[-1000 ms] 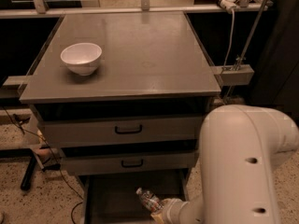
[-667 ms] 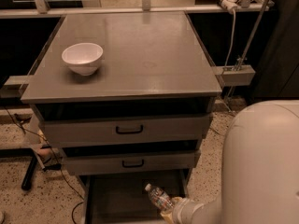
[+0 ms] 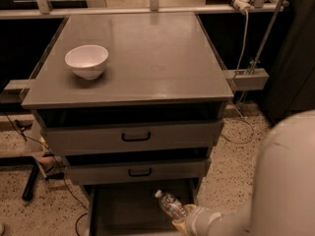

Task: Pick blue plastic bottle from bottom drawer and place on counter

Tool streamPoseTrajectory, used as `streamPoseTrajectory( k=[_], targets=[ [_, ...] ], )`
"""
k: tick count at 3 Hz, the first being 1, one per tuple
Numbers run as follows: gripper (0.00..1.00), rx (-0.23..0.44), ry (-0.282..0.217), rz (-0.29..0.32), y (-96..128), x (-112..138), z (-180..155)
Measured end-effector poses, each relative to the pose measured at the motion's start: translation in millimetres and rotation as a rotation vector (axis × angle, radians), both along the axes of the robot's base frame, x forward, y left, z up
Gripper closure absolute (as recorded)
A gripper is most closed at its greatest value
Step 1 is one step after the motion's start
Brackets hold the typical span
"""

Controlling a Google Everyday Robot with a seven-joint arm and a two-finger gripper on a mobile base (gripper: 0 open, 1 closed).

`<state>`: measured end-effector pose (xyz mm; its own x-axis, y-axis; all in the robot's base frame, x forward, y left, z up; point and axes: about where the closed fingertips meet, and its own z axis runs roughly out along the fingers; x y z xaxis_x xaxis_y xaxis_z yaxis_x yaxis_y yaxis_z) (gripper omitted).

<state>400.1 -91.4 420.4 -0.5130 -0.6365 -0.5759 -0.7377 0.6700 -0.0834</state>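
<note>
Blue plastic bottle [image 3: 170, 205], clear ribbed plastic, held in jaws of pale matt gripper [image 3: 183, 219] over dull grey metal bottom drawer [image 3: 123, 208]; well above jaws, smooth slightly glossy grey surface [image 3: 147, 58], glossy white bowl [image 3: 87, 60].

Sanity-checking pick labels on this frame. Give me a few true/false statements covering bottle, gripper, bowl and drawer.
1. The blue plastic bottle stands on the counter. False: the gripper, at the bottom edge of the view, holds it over the bottom drawer.
2. The white bowl sits on the counter's left part. True.
3. The bottom drawer is pulled open. True.
4. The gripper grips the bottle by its cap. False: the white cap end is free and points up and left; the gripper is shut on the other end.
5. The bowl lies in the bottom drawer. False: it is on the counter.
</note>
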Motion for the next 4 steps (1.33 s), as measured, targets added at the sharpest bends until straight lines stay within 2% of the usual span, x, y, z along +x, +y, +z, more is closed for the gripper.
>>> streamPoseTrajectory(
  k=[1,2,3,4],
  targets=[
    [1.00,0.024,-0.059,0.001,-13.1,-0.9,52.4],
    [1.00,0.037,-0.148,0.019,-16.8,5.4,118.6],
    [1.00,0.037,-0.149,0.019,-16.8,5.5,118.8],
    [1.00,0.048,-0.209,-0.002,-18.8,13.3,147.5]
  ],
)
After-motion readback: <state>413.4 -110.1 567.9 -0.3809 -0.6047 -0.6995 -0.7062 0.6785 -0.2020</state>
